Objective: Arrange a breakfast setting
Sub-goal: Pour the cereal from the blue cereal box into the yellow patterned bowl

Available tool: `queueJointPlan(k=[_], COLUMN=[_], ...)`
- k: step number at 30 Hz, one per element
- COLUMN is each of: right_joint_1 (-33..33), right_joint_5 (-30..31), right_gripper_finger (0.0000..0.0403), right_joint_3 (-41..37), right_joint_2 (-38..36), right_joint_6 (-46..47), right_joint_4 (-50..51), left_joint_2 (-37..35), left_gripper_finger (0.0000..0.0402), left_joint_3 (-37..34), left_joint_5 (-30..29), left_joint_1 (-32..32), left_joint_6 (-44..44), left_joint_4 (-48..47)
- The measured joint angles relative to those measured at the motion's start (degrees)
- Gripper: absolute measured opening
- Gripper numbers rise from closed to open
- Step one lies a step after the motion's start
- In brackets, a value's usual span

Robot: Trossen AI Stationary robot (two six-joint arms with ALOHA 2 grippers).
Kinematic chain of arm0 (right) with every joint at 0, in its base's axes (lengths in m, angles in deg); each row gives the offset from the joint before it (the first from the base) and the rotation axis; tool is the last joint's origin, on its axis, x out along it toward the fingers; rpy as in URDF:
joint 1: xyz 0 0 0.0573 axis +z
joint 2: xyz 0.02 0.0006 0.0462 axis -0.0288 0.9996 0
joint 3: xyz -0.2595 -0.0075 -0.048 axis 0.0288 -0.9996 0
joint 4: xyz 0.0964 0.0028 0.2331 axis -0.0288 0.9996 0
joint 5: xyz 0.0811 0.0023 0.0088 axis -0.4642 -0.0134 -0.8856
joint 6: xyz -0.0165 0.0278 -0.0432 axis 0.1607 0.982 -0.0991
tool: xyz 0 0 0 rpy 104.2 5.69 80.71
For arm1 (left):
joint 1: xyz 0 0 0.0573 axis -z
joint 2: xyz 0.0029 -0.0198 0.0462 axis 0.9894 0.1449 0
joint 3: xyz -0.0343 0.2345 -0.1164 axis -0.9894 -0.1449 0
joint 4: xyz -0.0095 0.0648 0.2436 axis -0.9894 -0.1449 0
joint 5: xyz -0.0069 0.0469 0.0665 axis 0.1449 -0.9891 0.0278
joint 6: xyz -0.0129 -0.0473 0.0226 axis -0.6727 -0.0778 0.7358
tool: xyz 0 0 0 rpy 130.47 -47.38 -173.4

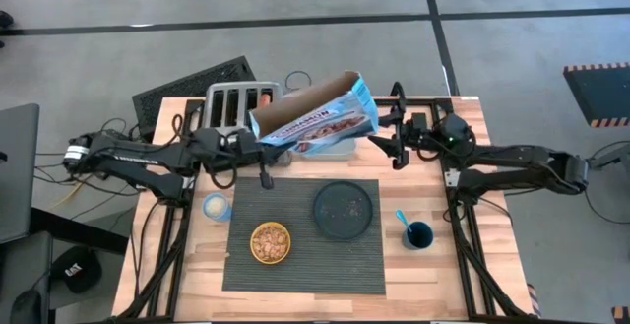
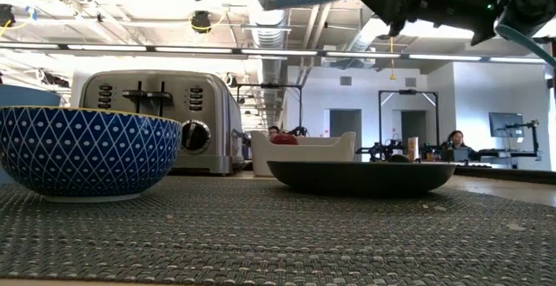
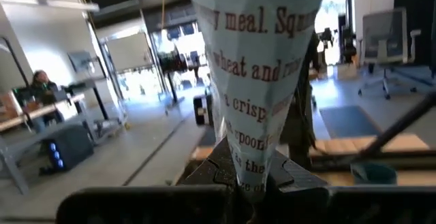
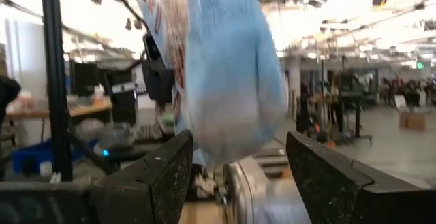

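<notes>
My left gripper (image 1: 262, 141) is shut on the blue cereal box (image 1: 315, 115), which hangs tilted in the air over the table's far middle. My right gripper (image 1: 386, 132) is open just off the box's right end (image 4: 231, 81). I see no touch. On the dark ribbed placemat (image 1: 305, 265) stand a bowl (image 1: 270, 242), yellow inside and holding cereal, and a dark round plate (image 1: 344, 209). A dark blue cup (image 1: 418, 233) with a blue-handled spoon (image 1: 402, 217) stands right of the mat. A red apple (image 2: 285, 138) lies in a white tub. The bagel is in the toaster's right slot. My left gripper pinches a narrow edge of the box at its left end (image 3: 248, 173) between its two fingers. The printed panel widens away from the fingers. The box is lifted clear of the table and tilted, and its other end reaches toward my right gripper.
A four-slot steel toaster (image 1: 241, 102) stands at the far left, under and behind the box. A white tub (image 2: 304, 147) sits under the box. A small pale cup (image 1: 215, 206) stands left of the mat. People sit at desks in the room behind.
</notes>
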Motion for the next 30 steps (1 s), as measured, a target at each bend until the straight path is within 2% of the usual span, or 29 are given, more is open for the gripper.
queueJointPlan(k=[5, 10, 20, 24, 30], right_joint_1=[0.1, 0.1, 4.2, 5.6, 5.8], right_joint_5=[0.0, 0.1, 0.0, 0.1, 0.1], right_gripper_finger=[0.0265, 0.0265, 0.0255, 0.0210, 0.0089], right_joint_3=[0.0, 0.0, 0.0, 0.0, 0.0], right_joint_2=[-5.0, -9.6, -11.6, -11.6, -11.5], right_joint_6=[-3.5, -5.3, -8.5, -9.7, -11.4], right_joint_4=[11.2, 17.5, 20.6, 21.7, 22.3], left_joint_2=[-0.8, -0.1, -0.2, -0.2, -0.2], left_gripper_finger=[0.0000, 0.0000, 0.0000, 0.0000, 0.0000], left_joint_3=[0.0, 0.0, 0.0, 0.0, 0.0], left_joint_5=[-0.7, -0.3, 2.7, 4.4, 4.4], left_joint_1=[0.0, 0.0, 0.0, 0.0, 0.0], left_joint_6=[-2.6, -4.9, -6.0, -6.2, -6.2], left_joint_4=[-7.4, -13.1, -17.4, -18.8, -19.0])
